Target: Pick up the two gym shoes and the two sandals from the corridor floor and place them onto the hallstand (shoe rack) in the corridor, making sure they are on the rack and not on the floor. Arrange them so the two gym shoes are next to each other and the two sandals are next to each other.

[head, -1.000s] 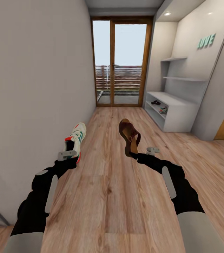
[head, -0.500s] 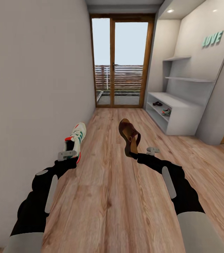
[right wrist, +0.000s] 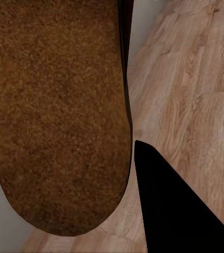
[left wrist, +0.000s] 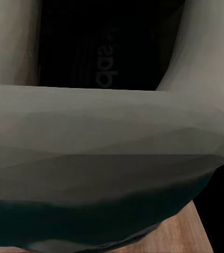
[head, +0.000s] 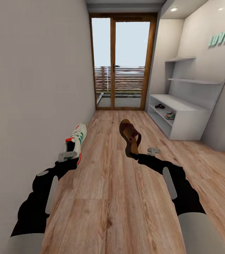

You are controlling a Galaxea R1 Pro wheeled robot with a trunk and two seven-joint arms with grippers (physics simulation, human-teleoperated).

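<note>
Sneaker, white with green stripes and red heel, sits clamped in the left gripper, while the right gripper grips a maroon, tan-soled sandal.

head: high, facing down corridor over both arms | wrists: pressed close against held shoes | shared: light brown wood-plank floor

Narrow corridor, plain grey wall on left. Light wood-plank floor runs to a wood-framed glass door at far end, daylight and what looks like a slatted railing outside. Recessed ceiling spots over right alcove; teal "LOVE" letters on its wall.
</note>
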